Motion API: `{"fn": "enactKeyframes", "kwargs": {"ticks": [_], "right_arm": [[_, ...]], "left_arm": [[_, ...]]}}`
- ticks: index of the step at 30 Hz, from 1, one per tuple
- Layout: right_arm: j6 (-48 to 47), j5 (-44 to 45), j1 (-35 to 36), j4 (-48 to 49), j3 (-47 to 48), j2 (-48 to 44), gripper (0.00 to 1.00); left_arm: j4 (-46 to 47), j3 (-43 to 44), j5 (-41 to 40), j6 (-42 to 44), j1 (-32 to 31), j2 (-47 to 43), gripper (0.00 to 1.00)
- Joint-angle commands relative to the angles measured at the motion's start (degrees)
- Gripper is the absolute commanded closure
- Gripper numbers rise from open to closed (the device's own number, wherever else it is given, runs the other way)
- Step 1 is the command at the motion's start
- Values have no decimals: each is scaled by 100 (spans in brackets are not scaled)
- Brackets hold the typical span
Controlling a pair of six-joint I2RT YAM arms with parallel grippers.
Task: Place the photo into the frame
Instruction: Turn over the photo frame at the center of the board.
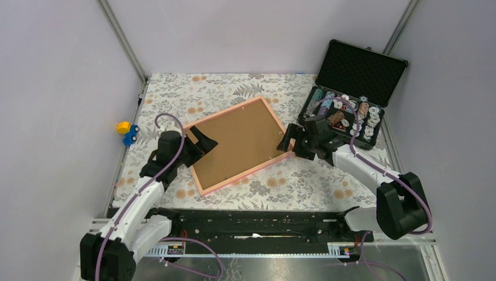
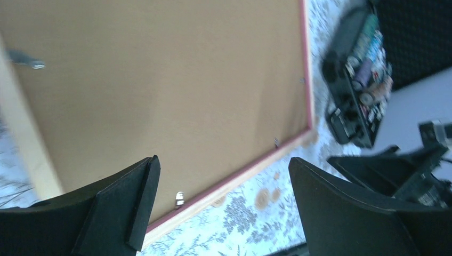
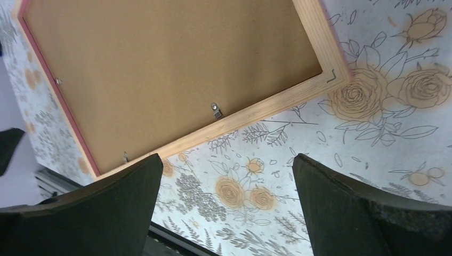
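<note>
The frame (image 1: 243, 174) lies face down and skewed in the middle of the table, its brown backing board (image 1: 237, 140) facing up inside the salmon-pink rim. The photo is out of view. My left gripper (image 1: 205, 140) hovers open over the frame's left corner. In the left wrist view the jaws (image 2: 224, 162) straddle the rim (image 2: 240, 174) near a small metal tab (image 2: 179, 199), holding nothing. My right gripper (image 1: 288, 142) is open at the frame's right corner. In the right wrist view it (image 3: 226, 157) hangs over bare cloth just off the wooden edge (image 3: 266, 108).
An open black case (image 1: 351, 111) filled with chips stands at the back right, close behind the right arm. A yellow and blue toy (image 1: 126, 132) sits beyond the table's left edge. A floral cloth (image 1: 281, 187) covers the table, and a black rail (image 1: 245, 225) runs along the near edge.
</note>
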Motion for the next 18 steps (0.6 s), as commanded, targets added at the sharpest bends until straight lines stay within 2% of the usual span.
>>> {"fn": "enactKeyframes", "kwargs": {"ticks": [1, 6, 8, 9, 13, 18], "right_arm": [[1149, 155, 20, 187, 12, 139, 0], [2003, 495, 36, 141, 30, 489, 0], [2110, 444, 34, 179, 122, 739, 6], [2146, 441, 38, 144, 215, 877, 9], [2658, 623, 33, -191, 380, 1349, 10], [3115, 771, 72, -245, 403, 1725, 13]], "left_arm": [[1292, -18, 1700, 129, -32, 491, 1], [1510, -8, 2034, 309, -192, 621, 1], [1419, -9, 2025, 436, -206, 545, 1], [1306, 37, 1996, 533, -206, 517, 1], [767, 345, 1983, 953, -204, 473, 1], [-232, 1118, 1594, 1714, -305, 432, 1]]}}
